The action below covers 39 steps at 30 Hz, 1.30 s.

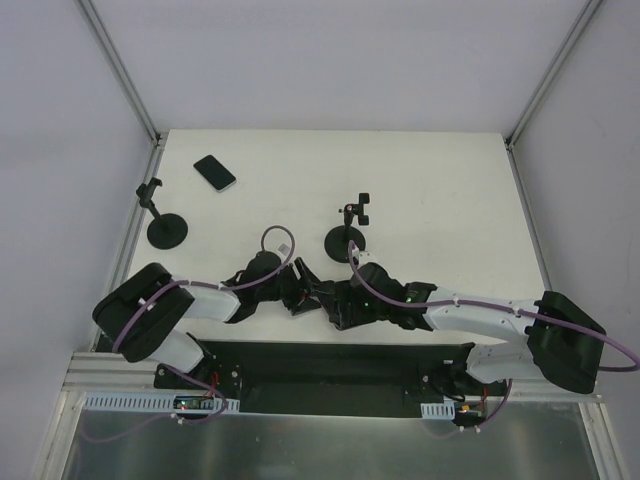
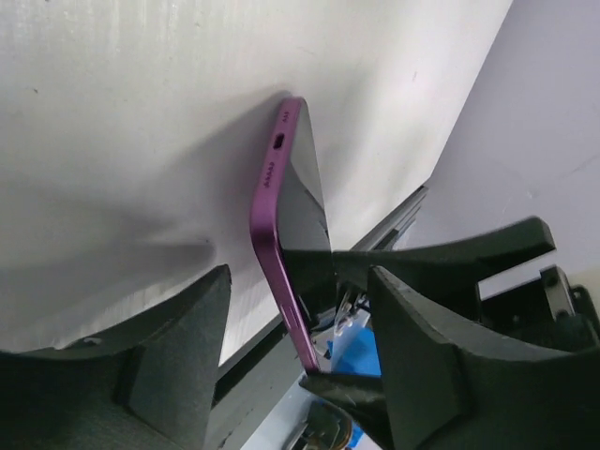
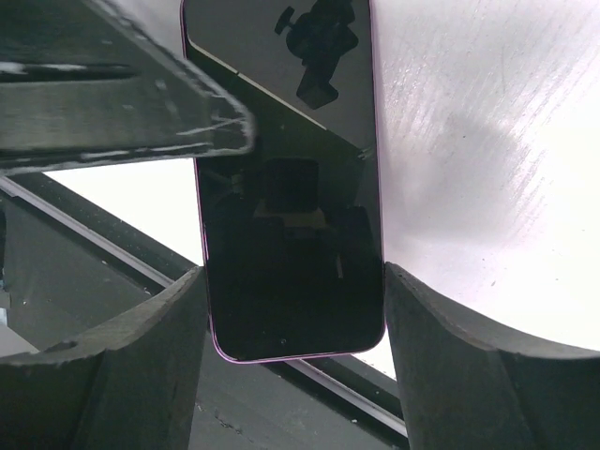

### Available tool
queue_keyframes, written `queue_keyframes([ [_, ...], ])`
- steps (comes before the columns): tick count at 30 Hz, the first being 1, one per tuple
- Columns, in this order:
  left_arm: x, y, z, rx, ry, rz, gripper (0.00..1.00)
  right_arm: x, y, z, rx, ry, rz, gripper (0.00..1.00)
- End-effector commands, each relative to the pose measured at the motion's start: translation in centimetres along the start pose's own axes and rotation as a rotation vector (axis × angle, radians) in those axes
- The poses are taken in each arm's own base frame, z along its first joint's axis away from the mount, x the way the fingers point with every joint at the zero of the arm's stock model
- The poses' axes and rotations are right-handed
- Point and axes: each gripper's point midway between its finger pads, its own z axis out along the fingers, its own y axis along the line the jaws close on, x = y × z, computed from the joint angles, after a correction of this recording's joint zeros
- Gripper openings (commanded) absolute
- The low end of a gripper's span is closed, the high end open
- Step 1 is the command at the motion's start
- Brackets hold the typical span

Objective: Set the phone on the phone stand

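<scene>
A purple-edged phone [image 3: 291, 234] with a dark screen is held on end above the table near its front edge. My right gripper [image 3: 292, 291] is shut on it, one finger pressing each long side. In the left wrist view the phone [image 2: 269, 202] shows edge-on between the fingers of my left gripper [image 2: 298, 278], which is open around it with a gap on the left side. In the top view the two grippers meet, left [image 1: 300, 293] and right [image 1: 338, 305]. One black phone stand [image 1: 350, 238] is just beyond them; another [image 1: 165, 226] stands at the far left.
A second, black phone [image 1: 214, 172] lies flat at the back left of the white table [image 1: 440, 200]. A black rail [image 1: 330, 362] runs along the front edge below the grippers. Grey walls close in the left, right and back sides.
</scene>
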Motion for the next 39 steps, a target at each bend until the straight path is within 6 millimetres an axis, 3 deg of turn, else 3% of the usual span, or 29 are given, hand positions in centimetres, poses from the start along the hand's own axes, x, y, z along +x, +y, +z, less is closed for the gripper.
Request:
queue_keyframes([
  [1,-0.5,-2.2,1.5,0.090,-0.008,-0.008,0.52,-2.3,3.0,-0.7,-0.083,-0.064,0.023,0.01],
  [7,0.1,-1.9,2.8,0.100,0.030,-0.024,0.31,-2.1,3.3,-0.6,-0.091,-0.050,0.016,0.01],
  [10,0.1,-1.6,3.0,0.097,0.028,-0.023,0.17,-2.2,3.8,-0.8,-0.106,-0.044,0.005,0.01],
  [11,0.1,-1.7,2.9,0.101,0.024,-0.017,0.07,-2.2,4.1,-0.9,-0.113,-0.037,0.000,0.01],
  [12,0.1,-2.0,2.7,0.112,0.021,-0.013,0.02,-2.2,4.1,-0.9,-0.112,-0.030,-0.008,0.01],
  [16,0.0,-2.3,1.3,0.127,-0.013,0.042,0.00,-1.6,4.6,-1.3,-0.115,0.038,-0.056,0.01],
  [19,-0.1,-2.6,0.4,0.099,-0.034,0.109,0.00,-2.0,5.4,-1.7,-0.130,0.052,-0.085,0.20],
  [20,-0.3,-2.7,0.2,0.095,-0.045,0.121,0.00,-1.9,5.7,-1.9,-0.146,0.060,-0.091,0.38],
  [22,-0.4,-3.2,-0.4,0.109,-0.060,0.142,0.00,-2.3,6.4,-2.3,-0.168,0.053,-0.093,0.58],
  [23,-0.5,-3.5,-0.7,0.117,-0.065,0.145,0.00,-2.3,6.7,-2.5,-0.179,0.049,-0.095,0.75],
  [25,-0.7,-3.9,-1.5,0.131,-0.079,0.159,0.00,-2.4,7.0,-3.3,-0.195,0.034,-0.097,0.94],
  [31,-1.8,-5.9,-5.2,0.214,-0.161,0.232,0.00,-2.5,6.0,-5.7,-0.189,-0.008,-0.111,0.96],
  [32,-1.9,-5.2,-5.7,0.184,-0.171,0.234,0.00,-2.6,5.9,-6.0,-0.189,-0.022,-0.108,0.96],
  [35,-2.4,-8.0,-9.8,0.294,-0.299,0.335,0.00,-2.7,5.7,-7.0,-0.221,-0.078,-0.066,0.96],
  [36,-2.5,-7.2,-10.4,0.269,-0.317,0.346,0.00,-3.2,6.1,-7.8,-0.260,-0.115,-0.052,0.96],
  [37,-2.5,-7.5,-11.2,0.285,-0.342,0.359,0.00,-4.3,7.4,-8.3,-0.324,-0.176,-0.035,0.96],
  [39,-2.6,-8.5,-13.6,0.350,-0.420,0.376,0.00,-4.4,8.1,-8.5,-0.395,-0.217,0.022,0.96],
])
